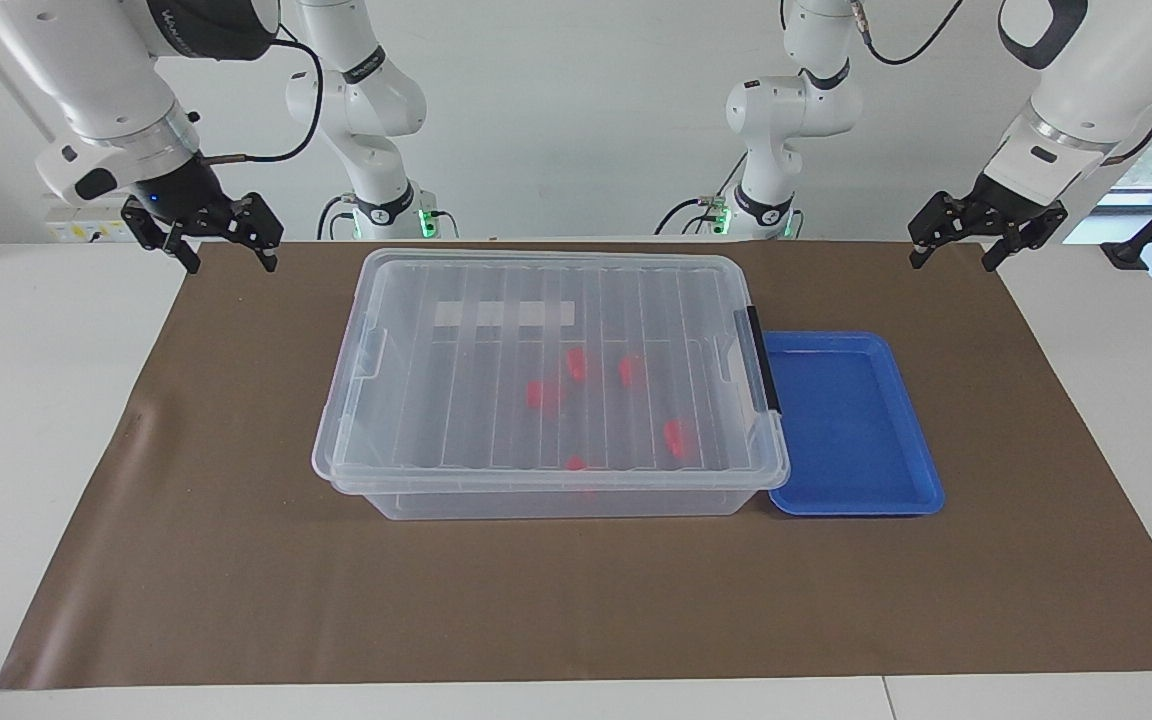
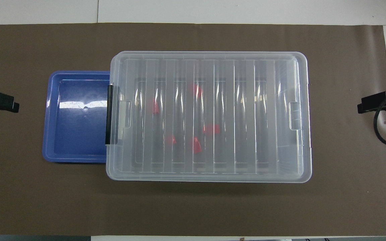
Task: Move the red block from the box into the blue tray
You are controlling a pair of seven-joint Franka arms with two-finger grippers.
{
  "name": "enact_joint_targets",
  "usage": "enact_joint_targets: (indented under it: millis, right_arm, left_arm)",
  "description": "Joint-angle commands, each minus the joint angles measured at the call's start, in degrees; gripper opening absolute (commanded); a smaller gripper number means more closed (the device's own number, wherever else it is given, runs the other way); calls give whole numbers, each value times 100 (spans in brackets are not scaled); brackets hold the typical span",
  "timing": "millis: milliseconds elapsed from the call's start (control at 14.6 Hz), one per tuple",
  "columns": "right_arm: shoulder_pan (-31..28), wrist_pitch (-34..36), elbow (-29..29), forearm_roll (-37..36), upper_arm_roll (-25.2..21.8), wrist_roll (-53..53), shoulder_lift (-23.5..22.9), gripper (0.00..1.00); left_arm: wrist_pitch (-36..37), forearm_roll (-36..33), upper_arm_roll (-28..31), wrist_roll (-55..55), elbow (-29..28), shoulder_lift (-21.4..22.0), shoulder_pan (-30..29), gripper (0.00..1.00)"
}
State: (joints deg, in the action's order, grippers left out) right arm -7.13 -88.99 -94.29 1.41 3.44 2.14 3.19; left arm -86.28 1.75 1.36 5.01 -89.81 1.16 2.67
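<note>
Blank white label strip under box lid.

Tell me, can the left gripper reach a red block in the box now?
Probably not: the ribbed lid covers the box, with the red blocks beneath. The left gripper hangs open over the mat's edge.

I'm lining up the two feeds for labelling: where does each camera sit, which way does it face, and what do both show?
Facing view: high across the table, looking at the robots; both arms show only in their lower parts, left gripper and right gripper raised at the mat's ends.
Overhead view: high above the robots' end, looking steeply down; only gripper tips show.
Both show the lidded box, five red blocks inside, and the empty blue tray beside it, toward the left arm's end.
</note>
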Motion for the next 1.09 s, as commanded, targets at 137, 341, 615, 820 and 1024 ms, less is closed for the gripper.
enact_joint_targets:
  millis: [137,341,615,820,1024]
  right_arm:
    - [-61,-83,-63,43,52,-100,24,100]
    - [-52,-83,-72,43,52,-100,24,100]
    - [192,-406,-351,69,60,-344,102,100]
    - [562,-1504,-1414,70,60,-961,498,100]
    - [678,-1910,-1741,70,60,-1092,481,100]
  left_arm:
    - [33,-105,14,53,-37,43,6,100]
    - [33,-96,14,53,-37,43,6,100]
    - [33,-96,14,53,-46,43,6,100]
    - [41,-105,14,53,-46,43,6,100]
    - [42,-96,14,53,-46,43,6,100]
